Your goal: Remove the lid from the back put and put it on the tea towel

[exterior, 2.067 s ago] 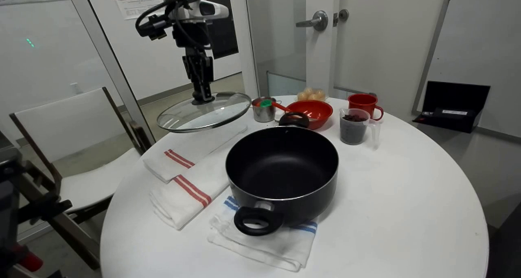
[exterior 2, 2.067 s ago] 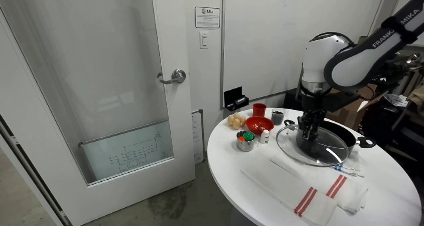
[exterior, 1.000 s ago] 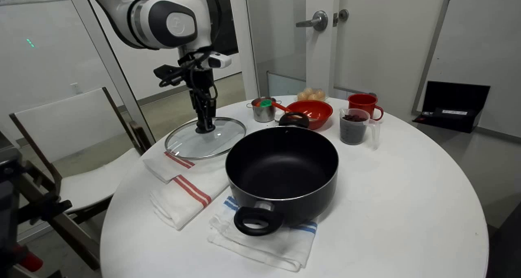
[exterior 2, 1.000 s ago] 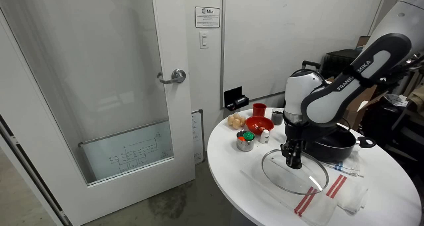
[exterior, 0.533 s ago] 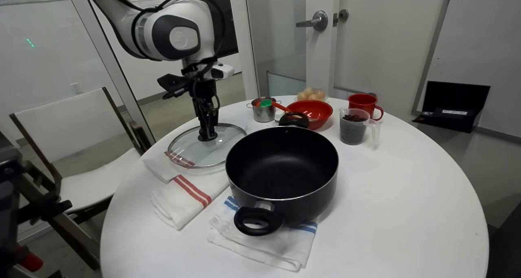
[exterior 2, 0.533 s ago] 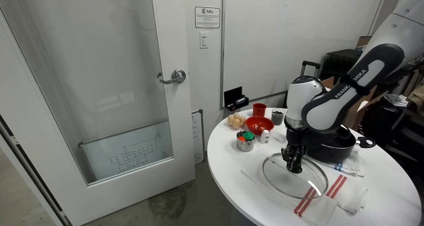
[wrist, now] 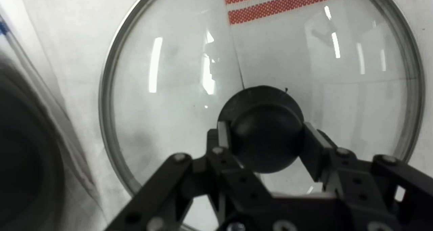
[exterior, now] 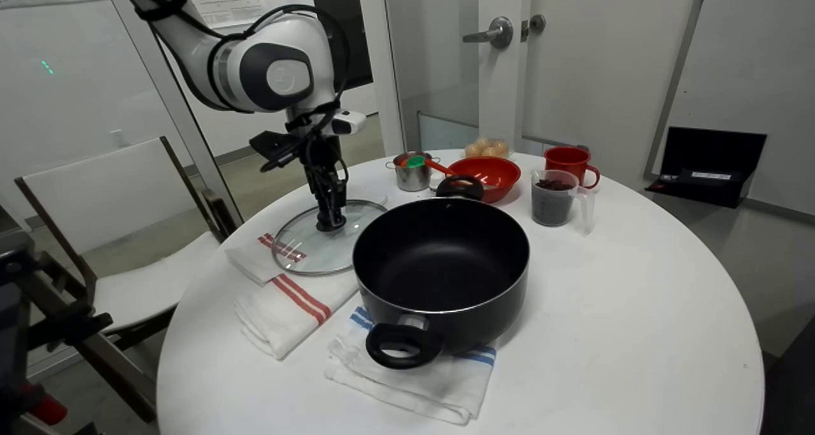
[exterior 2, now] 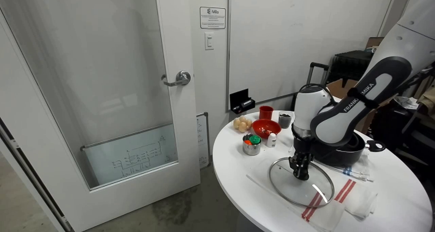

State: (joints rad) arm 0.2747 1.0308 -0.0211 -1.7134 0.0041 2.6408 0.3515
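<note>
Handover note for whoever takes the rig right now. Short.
The tool is shut on the knob of the glass lid.
Lid is over both red-striped towels; can't tell if fully resting.
The black pot stands uncovered on the blue-striped towel.
Done: lid off pot, over towels.
Left: probably settle lid if needed, open tool, back away.

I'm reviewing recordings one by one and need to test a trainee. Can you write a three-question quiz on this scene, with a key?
1. True or false: the glass lid sits on the black pot.
2. What colour are the stripes on the cloth beneath the pot: A) red, B) blue, C) green?
3. In the wrist view, which part of the lid is the gripper closed on?

Key:
1. False: the lid is over the red-striped towels, beside the pot.
2. B.
3. Its black knob.
</note>
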